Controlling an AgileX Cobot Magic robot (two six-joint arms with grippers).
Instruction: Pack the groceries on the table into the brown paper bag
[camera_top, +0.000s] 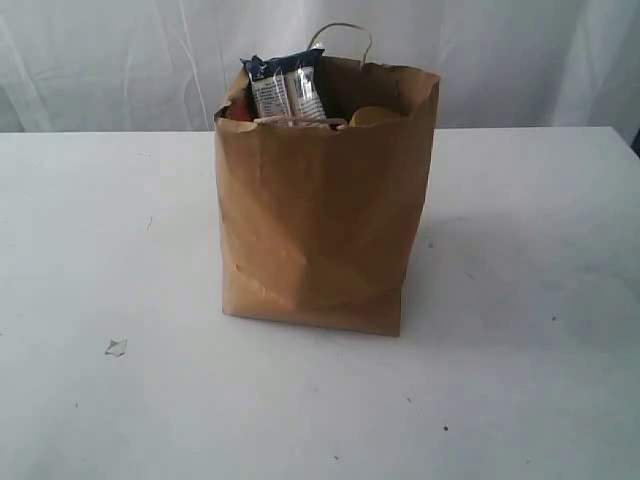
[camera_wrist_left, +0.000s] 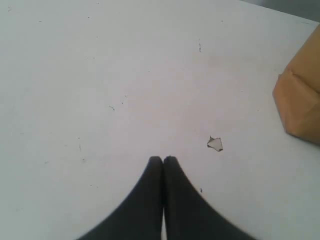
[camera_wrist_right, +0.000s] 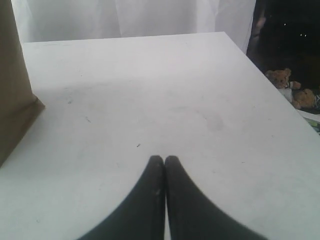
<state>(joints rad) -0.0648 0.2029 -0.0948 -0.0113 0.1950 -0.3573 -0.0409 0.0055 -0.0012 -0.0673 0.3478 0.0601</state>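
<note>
The brown paper bag (camera_top: 320, 210) stands upright in the middle of the white table (camera_top: 100, 250). A long blue-white packet (camera_top: 285, 85) sticks out of its top, with a tan lid (camera_top: 375, 116) and a bit of red beside it; the other groceries are hidden inside. Neither arm shows in the exterior view. My left gripper (camera_wrist_left: 163, 159) is shut and empty over bare tabletop, with a corner of the bag (camera_wrist_left: 300, 100) off to one side. My right gripper (camera_wrist_right: 164, 158) is also shut and empty, the bag's side (camera_wrist_right: 12, 90) at the frame's edge.
A small torn scrap (camera_top: 116, 347) lies on the table left of the bag, also seen near the left gripper as a scrap (camera_wrist_left: 215, 144). A white curtain (camera_top: 120, 60) hangs behind the table. Beyond the table's right edge sit stuffed toys (camera_wrist_right: 292, 90).
</note>
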